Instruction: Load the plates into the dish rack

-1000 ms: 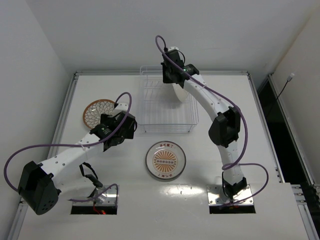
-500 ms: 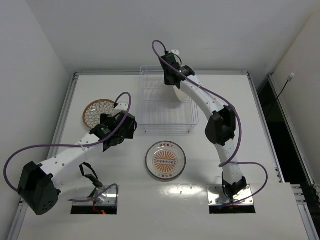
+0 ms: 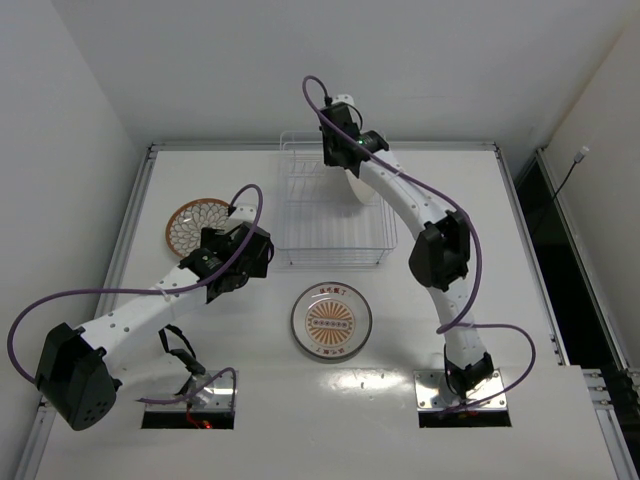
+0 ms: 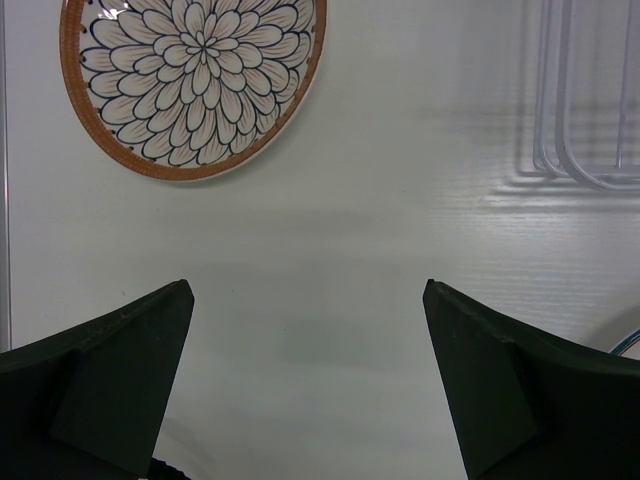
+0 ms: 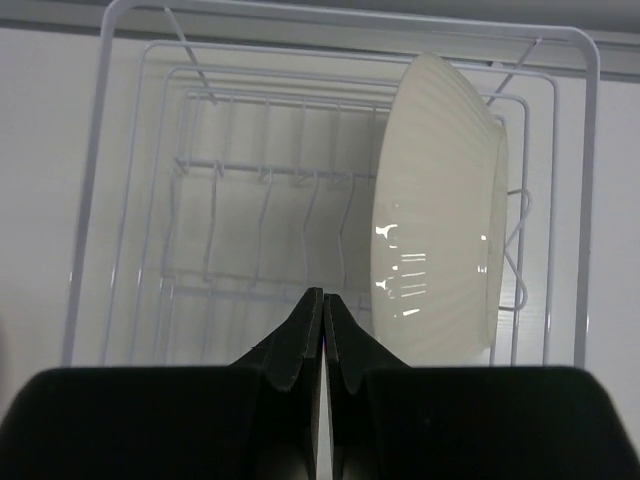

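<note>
One cream-backed plate (image 5: 440,250) stands on edge in the right part of the dish rack (image 5: 262,172), also visible from above (image 3: 362,190). My right gripper (image 5: 323,293) is shut on nothing and hovers over the rack's far end (image 3: 338,158), left of that plate and apart from it. A brown-rimmed petal plate (image 3: 195,226) lies flat at the left of the table. My left gripper (image 4: 307,290) is open over bare table, with this plate (image 4: 195,85) ahead of it to the left. A white plate with an orange centre motif (image 3: 331,321) lies in front of the rack (image 3: 335,264).
A corner of the rack's wire (image 4: 575,175) shows ahead and to the right of the left gripper. Purple cables loop off both arms. A raised rim borders the table, with white walls on the left and far sides.
The right gripper has drifted a little left over the rack's far end, away from the standing plate. The left arm and the two flat plates have not moved.
</note>
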Robot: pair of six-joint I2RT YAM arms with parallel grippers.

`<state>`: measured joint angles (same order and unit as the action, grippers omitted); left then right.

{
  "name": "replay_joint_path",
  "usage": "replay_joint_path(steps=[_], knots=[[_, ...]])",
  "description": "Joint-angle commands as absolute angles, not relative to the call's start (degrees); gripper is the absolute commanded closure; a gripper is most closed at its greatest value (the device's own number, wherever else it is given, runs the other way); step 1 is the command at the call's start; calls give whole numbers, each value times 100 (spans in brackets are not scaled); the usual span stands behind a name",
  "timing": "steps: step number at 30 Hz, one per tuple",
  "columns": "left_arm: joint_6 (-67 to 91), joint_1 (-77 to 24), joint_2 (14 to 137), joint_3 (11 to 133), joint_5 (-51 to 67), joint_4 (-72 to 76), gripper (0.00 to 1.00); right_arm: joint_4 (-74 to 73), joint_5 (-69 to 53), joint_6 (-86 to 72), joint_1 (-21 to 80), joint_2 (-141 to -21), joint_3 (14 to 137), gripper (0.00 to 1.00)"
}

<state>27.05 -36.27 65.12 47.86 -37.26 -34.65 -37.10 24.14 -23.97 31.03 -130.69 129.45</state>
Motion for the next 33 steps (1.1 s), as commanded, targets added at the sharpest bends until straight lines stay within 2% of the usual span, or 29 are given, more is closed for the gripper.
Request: replay_joint_path(steps=[1, 12, 19, 33], knots=[[2698, -3568, 6372, 4957, -3727, -3419, 0, -3437, 2373, -2364, 3146, -13166, 13298, 100], [2698, -3568, 6319, 4957, -3727, -3419, 0, -3744, 3216, -2417, 3094, -13403, 13176, 100], [2698, -3568, 6319, 4957, -3727, -3419, 0, -3797, 3831, -2417, 2979, -12903, 13061, 100], [2698, -3568, 6319, 4957, -3727, -3419, 0, -4236, 3797, -2610, 2522, -12639, 12833, 99]])
